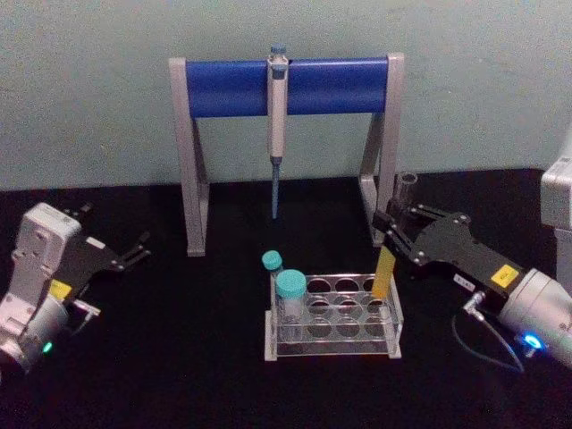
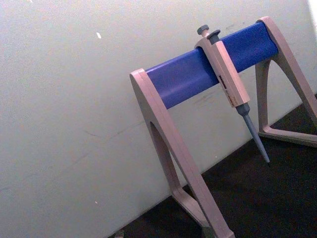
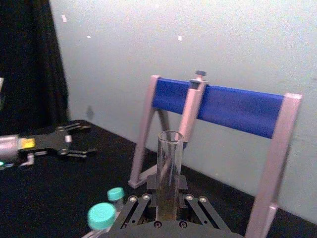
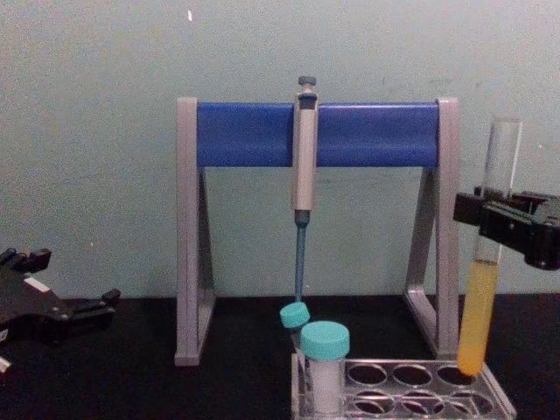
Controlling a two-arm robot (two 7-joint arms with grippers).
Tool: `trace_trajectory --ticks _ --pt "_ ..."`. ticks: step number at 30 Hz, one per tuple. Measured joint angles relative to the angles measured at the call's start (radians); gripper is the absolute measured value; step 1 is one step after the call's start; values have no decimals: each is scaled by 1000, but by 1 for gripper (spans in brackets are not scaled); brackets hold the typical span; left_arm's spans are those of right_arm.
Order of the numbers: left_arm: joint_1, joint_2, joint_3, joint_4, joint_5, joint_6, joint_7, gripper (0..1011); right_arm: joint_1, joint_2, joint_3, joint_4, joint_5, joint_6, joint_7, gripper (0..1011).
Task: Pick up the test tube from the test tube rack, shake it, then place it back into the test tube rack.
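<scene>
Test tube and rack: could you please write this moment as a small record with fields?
test tube rack: on the black table, two teal-capped vials at its left end
test tube: upright, slightly tilted, yellow liquid in lower part, tip at the rack's back right hole
right end effector: shut on the test tube, above the liquid
left end effector: open, idle, at the table's left side
pipette: hanging on the blue stand behind

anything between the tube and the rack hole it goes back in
Nothing visible. The right claw holds the test tube with its tip at the far right hole of the rack; the teal-capped vials stand at its left end, apart. Left claw idles far left.
</scene>
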Motion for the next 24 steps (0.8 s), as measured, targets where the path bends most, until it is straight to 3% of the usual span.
trace_trajectory --ticks 6,11,24 --pt "0 0 0 0 0 0 0 1010 -6 15 -20 -19 22 11 35 232" --pt "0 0 0 0 0 0 0 1010 22 6 -51 -4 25 22 46 232" --pt "0 0 0 0 0 0 0 1010 147 -74 -112 128 12 -2 34 232"
